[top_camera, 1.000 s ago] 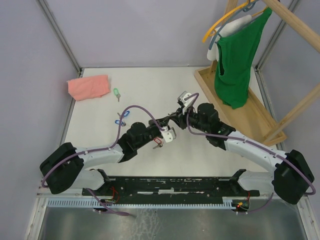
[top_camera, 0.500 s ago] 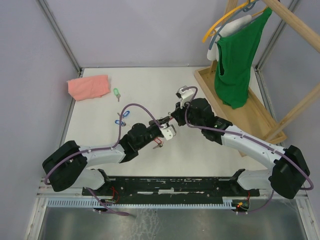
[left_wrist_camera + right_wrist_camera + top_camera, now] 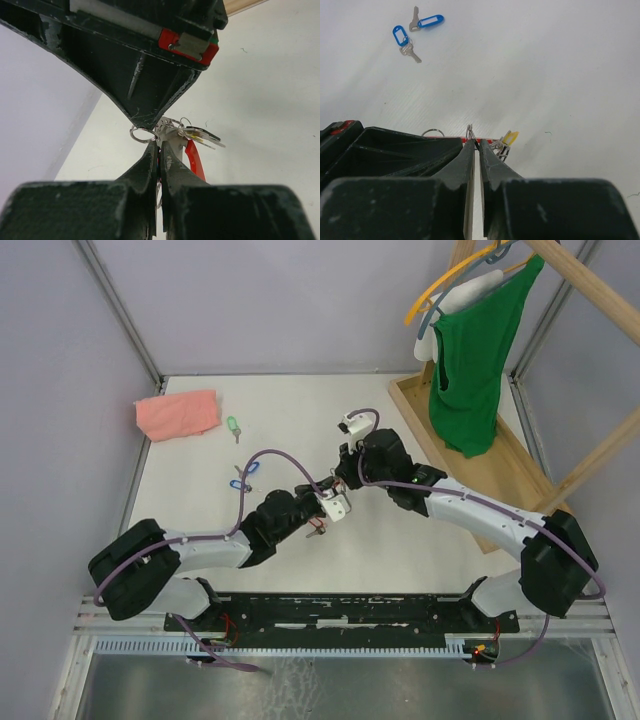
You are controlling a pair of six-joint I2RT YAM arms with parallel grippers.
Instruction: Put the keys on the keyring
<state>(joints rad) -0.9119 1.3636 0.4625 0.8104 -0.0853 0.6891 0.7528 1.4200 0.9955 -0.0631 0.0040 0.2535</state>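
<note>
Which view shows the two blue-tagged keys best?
Right wrist view: the blue-tagged keys lie on the table, tags and blades distinct. The top external view shows them only as small blue specks. The left wrist view misses them entirely.

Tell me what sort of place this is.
Likely a robot lab test cell: plain panel walls around a white table, left arm and right arm bolted at its edge, a wooden clothes rack as prop.

Blue-tagged keys (image 3: 427, 21), pink cloth (image 3: 177, 414)
</note>
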